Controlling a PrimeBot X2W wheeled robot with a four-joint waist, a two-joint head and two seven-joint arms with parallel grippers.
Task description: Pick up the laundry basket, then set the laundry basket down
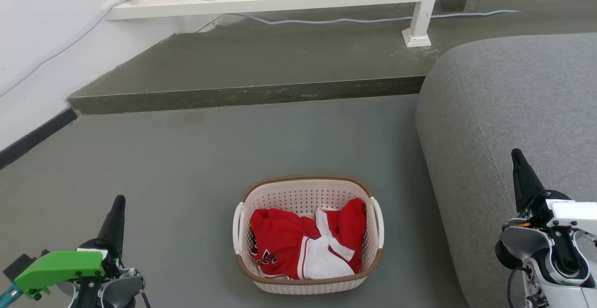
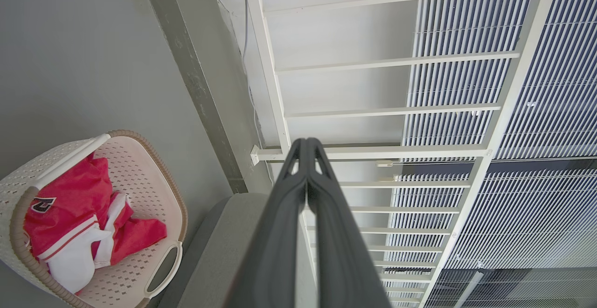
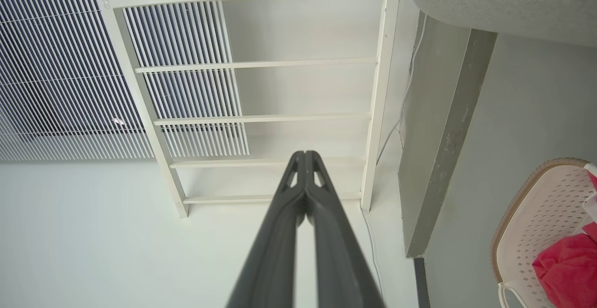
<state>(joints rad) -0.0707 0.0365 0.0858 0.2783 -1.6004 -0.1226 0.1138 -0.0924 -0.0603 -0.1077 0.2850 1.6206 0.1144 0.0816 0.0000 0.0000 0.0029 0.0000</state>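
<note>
Sofa [image 1: 503,112]: grey, right side of head view.
Laundry basket [image 1: 305,198]: lower centre, on the floor, left of the sofa.
Garment [image 1: 284,238]: red and white, inside the basket.
Left gripper [image 1: 119,201]: lower left, fingers pressed together.
Right gripper [image 1: 517,155]: lower right, fingers pressed together.

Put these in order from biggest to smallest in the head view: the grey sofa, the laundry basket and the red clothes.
1. grey sofa: biggest, even though the picture's edge cuts it off.
2. laundry basket: much smaller.
3. red clothes: smallest; they lie bunched inside the basket.
</note>
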